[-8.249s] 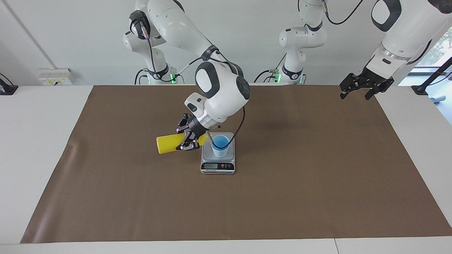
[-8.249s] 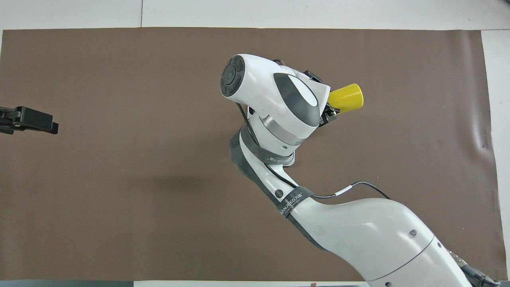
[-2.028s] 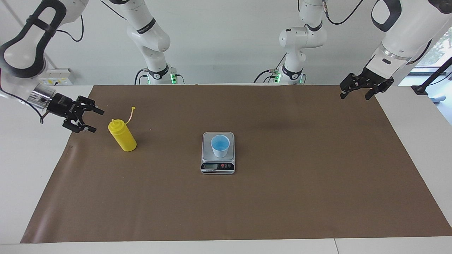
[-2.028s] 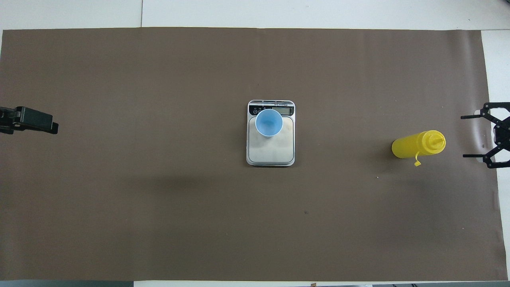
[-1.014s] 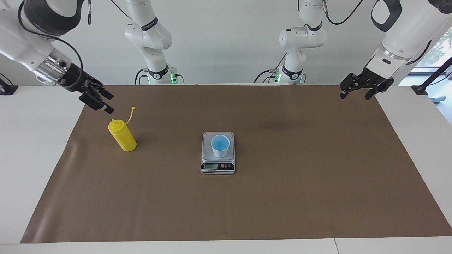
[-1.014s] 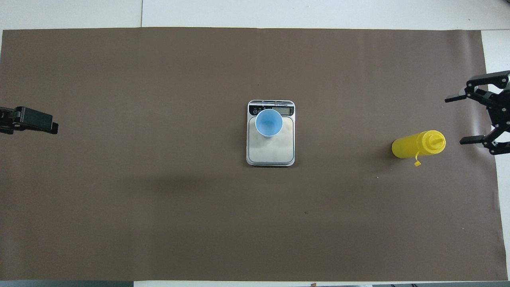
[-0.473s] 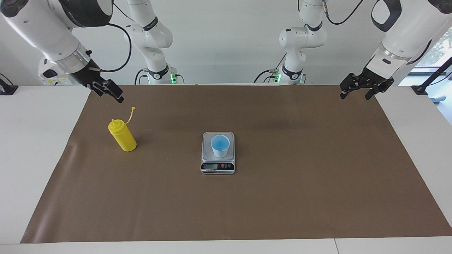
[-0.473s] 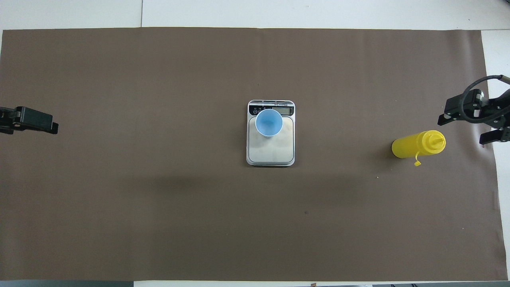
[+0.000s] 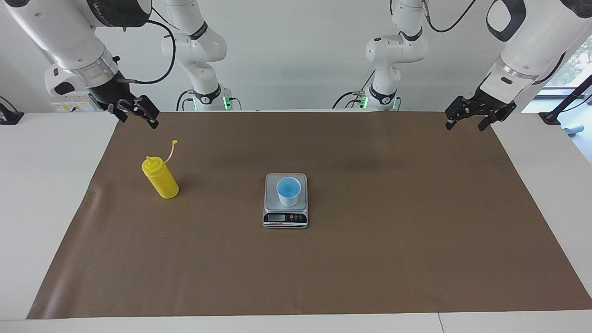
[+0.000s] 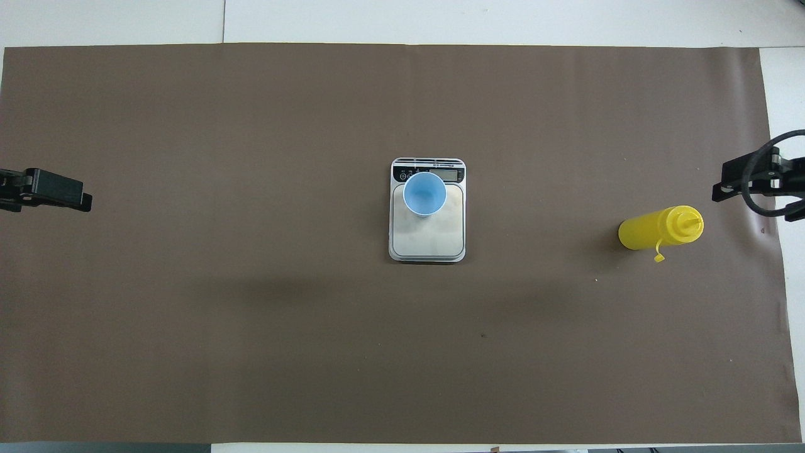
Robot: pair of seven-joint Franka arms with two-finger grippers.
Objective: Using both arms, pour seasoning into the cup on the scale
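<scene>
Now the yellow plastic squeeze bottle (image 9: 160,178) stands upright toward the right arm's end of the table, well apart from the scale (image 9: 285,201). It looks light and squashy; grip mid-body gently. Right gripper (image 9: 134,111) and left gripper (image 9: 471,116) hang unclenched, empty.

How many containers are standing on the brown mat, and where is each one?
2. The yellow squeeze bottle stands upright on the mat toward the right arm's end of the table. The light blue cup stands on the scale at the mat's middle. Nothing appears hidden.
</scene>
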